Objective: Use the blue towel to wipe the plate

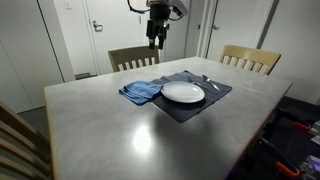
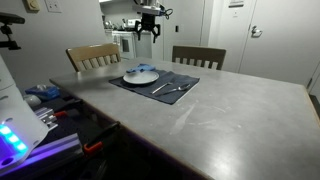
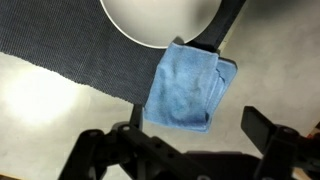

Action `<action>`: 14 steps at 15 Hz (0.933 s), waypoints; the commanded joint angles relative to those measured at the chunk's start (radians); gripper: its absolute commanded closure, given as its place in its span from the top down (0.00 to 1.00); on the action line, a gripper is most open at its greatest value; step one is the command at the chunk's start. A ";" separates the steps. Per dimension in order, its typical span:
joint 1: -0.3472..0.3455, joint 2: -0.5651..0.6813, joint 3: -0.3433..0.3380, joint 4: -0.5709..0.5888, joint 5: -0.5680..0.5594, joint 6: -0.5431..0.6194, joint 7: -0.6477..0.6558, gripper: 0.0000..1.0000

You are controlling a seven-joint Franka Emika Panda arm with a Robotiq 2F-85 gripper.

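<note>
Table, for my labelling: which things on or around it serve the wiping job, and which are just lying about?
Job: towel, plate, open gripper overhead.
Lying about: placemat, cutlery, chairs.

The tool (image 1: 156, 42) is black and blocky, beneath a pale arm (image 1: 172, 8).
</note>
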 commanded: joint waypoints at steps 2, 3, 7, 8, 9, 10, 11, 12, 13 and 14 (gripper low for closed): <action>0.036 0.040 -0.007 -0.002 -0.030 0.077 0.104 1.00; 0.043 0.052 -0.009 0.001 -0.040 0.094 0.120 1.00; 0.068 0.122 -0.019 0.039 -0.086 0.115 0.189 1.00; 0.072 0.137 -0.019 0.048 -0.093 0.111 0.200 1.00; 0.076 0.150 -0.017 0.053 -0.098 0.101 0.207 1.00; 0.083 0.161 -0.018 0.056 -0.106 0.096 0.216 1.00; 0.088 0.173 -0.018 0.058 -0.110 0.093 0.224 1.00; 0.094 0.186 -0.019 0.064 -0.116 0.093 0.232 1.00; 0.099 0.198 -0.019 0.070 -0.119 0.089 0.240 1.00; 0.106 0.212 -0.021 0.080 -0.126 0.085 0.246 1.00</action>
